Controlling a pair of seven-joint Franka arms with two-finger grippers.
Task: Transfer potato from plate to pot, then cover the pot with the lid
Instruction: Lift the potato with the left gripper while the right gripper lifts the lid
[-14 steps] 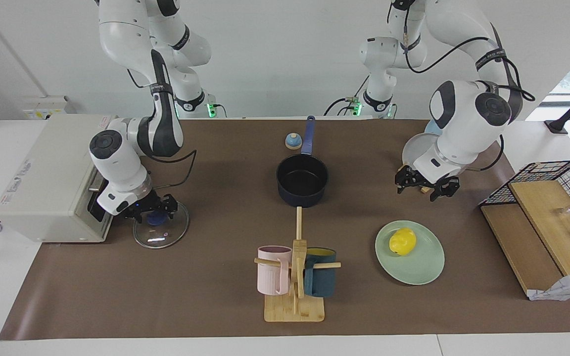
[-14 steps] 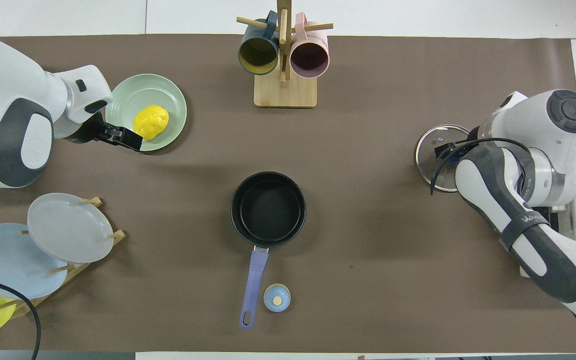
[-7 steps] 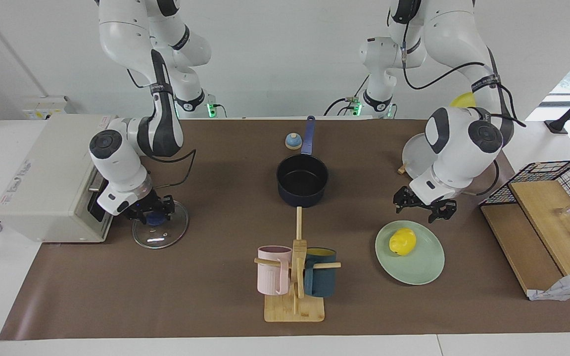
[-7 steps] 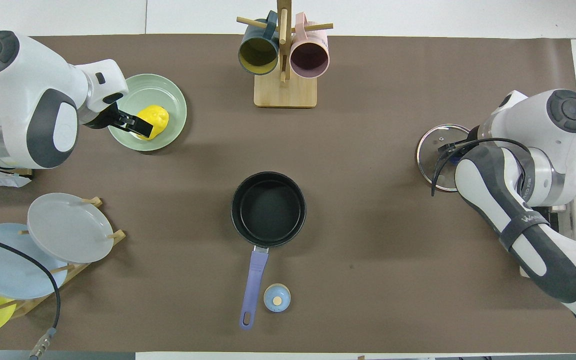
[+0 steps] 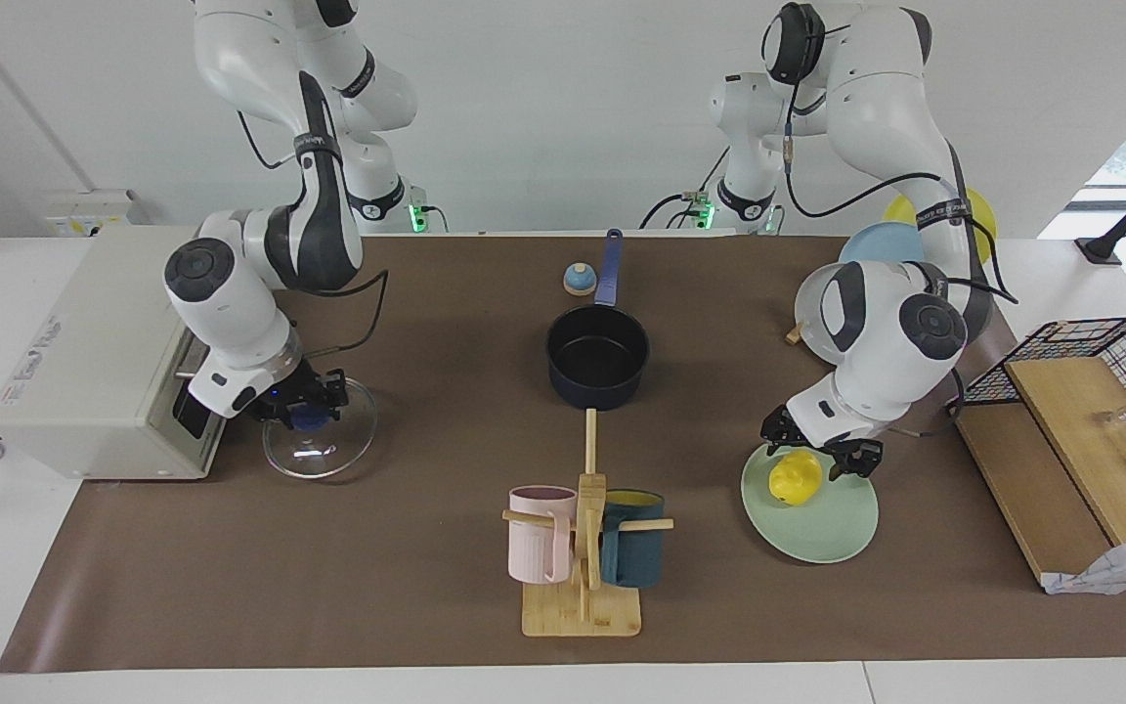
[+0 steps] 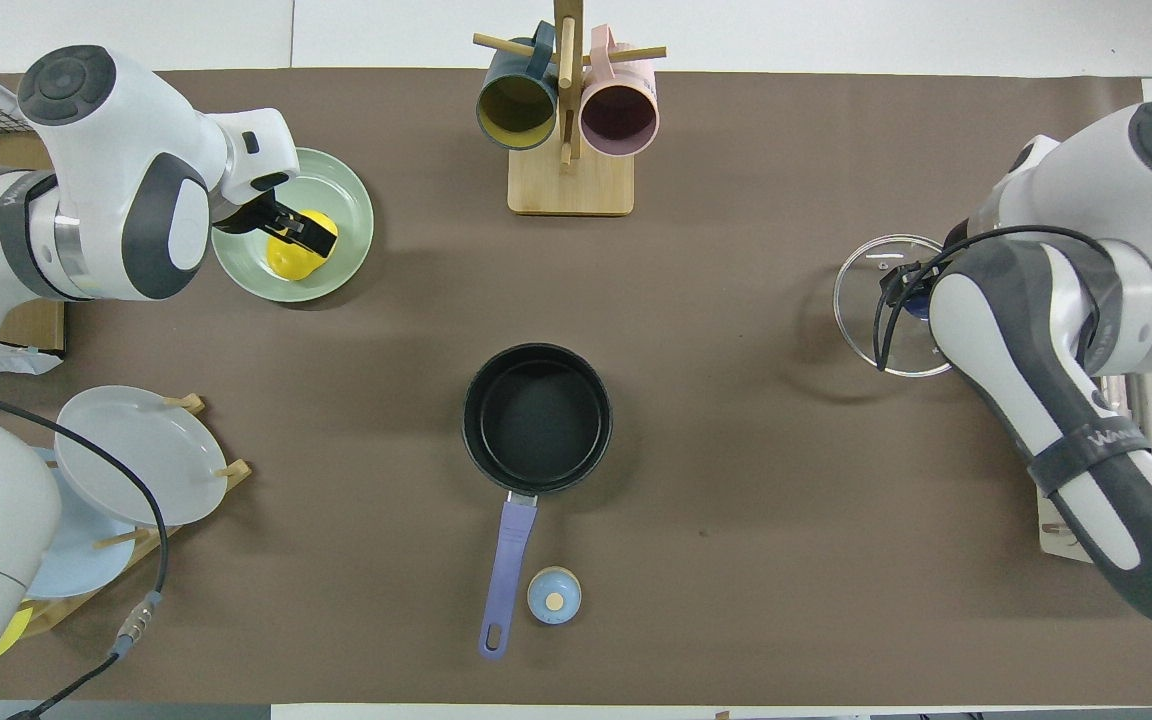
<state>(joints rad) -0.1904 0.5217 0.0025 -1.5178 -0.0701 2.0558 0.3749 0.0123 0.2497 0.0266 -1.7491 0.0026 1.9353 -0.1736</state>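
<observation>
The yellow potato [image 5: 793, 479] lies on the mint-green plate [image 5: 827, 533] toward the left arm's end of the table. My left gripper [image 5: 814, 452] is low over it, open, with a finger on either side of the potato [image 6: 291, 262]. My right gripper [image 5: 304, 409] is shut on the blue knob of the glass lid [image 5: 324, 450] and holds it a little above the table, beside the white appliance. The navy pot [image 5: 597, 357] stands empty mid-table, its handle [image 6: 506, 570] pointing toward the robots. In the overhead view the lid [image 6: 861, 290] casts a shadow on the mat.
A small blue bell [image 5: 578, 280] sits beside the pot's handle. A mug rack [image 5: 583, 548] stands farther from the robots than the pot. A plate rack [image 6: 126, 460] stands nearer to the robots than the green plate [image 6: 341, 215]. A white appliance [image 5: 94, 352] and a wire basket [image 5: 1091, 352] flank the table.
My left gripper has come down from above the mat onto the plate and now straddles the potato. My right gripper has lifted the lid slightly off the table.
</observation>
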